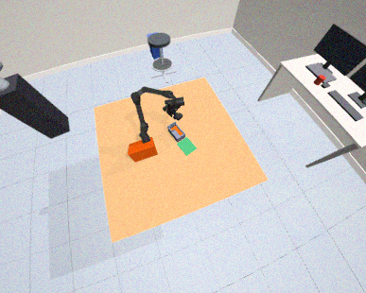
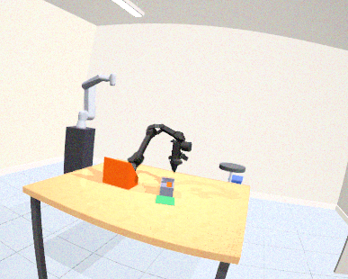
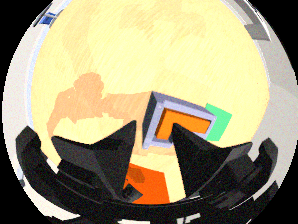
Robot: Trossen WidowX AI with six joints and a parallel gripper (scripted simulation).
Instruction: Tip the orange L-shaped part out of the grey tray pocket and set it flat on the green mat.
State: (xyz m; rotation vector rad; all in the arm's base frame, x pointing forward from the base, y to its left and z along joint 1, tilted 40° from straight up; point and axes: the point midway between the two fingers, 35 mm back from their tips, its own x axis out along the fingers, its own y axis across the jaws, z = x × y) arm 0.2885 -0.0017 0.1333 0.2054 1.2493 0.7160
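Right now your end effector (image 2: 174, 169) hovers above the tray (image 2: 167, 193) on the bench (image 2: 204, 216), fingers partly spread, holding nothing. The part (image 3: 181, 124) sits flush in its pocket. Next, descend and press its L-shaped end.

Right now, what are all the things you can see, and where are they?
Table: 1, tan, middle of room.
Tray: 1, grey, on table.
Part: 1, orange, in tray.
Mat: 1, green, beside tray.
Block: 1, orange, at arm's foot.
Stool: 1, dark, behind table.
Desk: 1, white, right, with monitors.
Pedestal: 1, black, left, bearing a grey arm.
Arm: 1, black, on table.
Fingers: partly open, holding nothing, above tray.
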